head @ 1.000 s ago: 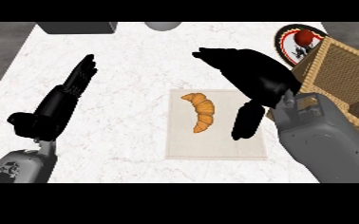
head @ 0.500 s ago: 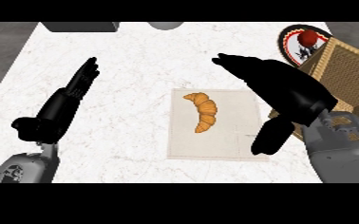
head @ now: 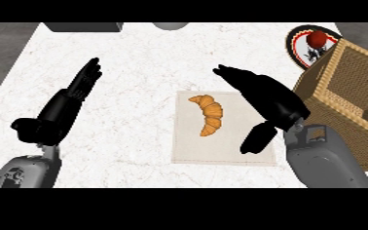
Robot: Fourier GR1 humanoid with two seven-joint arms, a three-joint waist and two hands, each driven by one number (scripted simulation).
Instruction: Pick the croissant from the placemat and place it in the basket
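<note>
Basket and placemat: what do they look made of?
The basket looks like woven wicker or rattan, matte tan: it has a fine cross-hatched weave and a lighter rim band. The placemat looks like thin cloth, matte off-white, lying flat with a faint stitched line near its edge, though it could be paper.

On the counter, the placemat lies just right of centre, with the croissant on its upper left part. The basket stands at the right edge. A plate lies behind it in the upper right corner, perhaps touching it.
</note>
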